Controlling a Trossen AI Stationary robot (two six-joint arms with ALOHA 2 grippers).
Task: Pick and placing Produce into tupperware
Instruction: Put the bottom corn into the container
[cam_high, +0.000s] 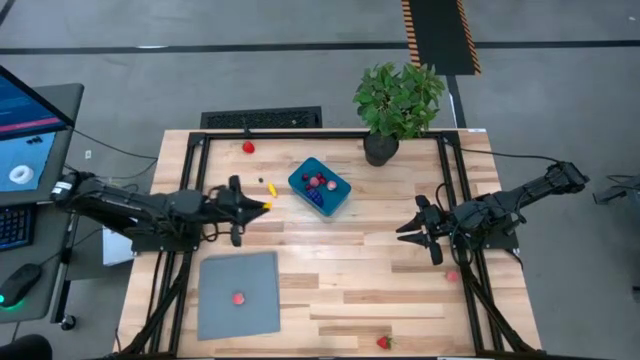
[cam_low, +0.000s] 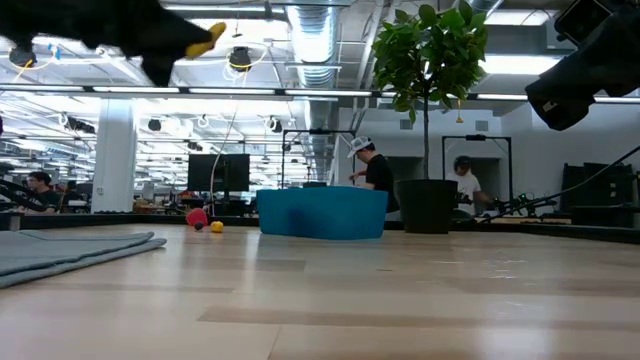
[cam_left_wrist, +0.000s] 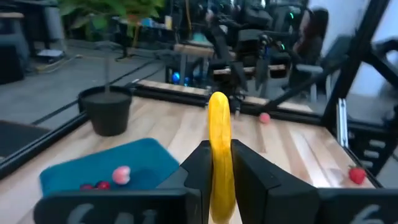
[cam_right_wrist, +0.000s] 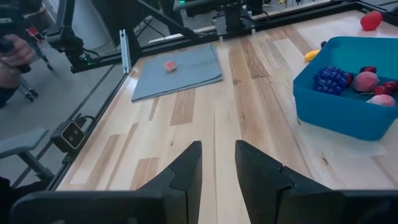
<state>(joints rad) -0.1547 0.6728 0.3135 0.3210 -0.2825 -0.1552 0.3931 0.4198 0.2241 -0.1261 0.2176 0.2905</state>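
From overhead, your left gripper (cam_high: 262, 206) is clamped on a yellow piece of produce (cam_high: 265, 206), held just off the nine o'clock side of the teal tupperware (cam_high: 337, 198), which sits above table centre and holds several small pieces. Another yellow piece (cam_high: 272, 188) lies just beside its nine o'clock side, a red one (cam_high: 248, 147) near the table's eleven o'clock edge. A pink piece (cam_high: 239, 297) rests on the grey sheet (cam_high: 215, 310) at seven o'clock. Your right gripper (cam_high: 408, 228) waits at three o'clock, holding nothing.

At table height, the yellow piece (cam_low: 206, 38) hangs well above the wood, at ten o'clock from the tupperware (cam_low: 322, 213).

Your left wrist camera shows the fingers (cam_left_wrist: 249, 174) pinching the upright yellow piece (cam_left_wrist: 220, 155), the tupperware (cam_left_wrist: 74, 171) ahead.

Your right wrist camera shows the fingers (cam_right_wrist: 255, 168) slightly parted, empty, the tupperware (cam_right_wrist: 339, 115) beyond them.
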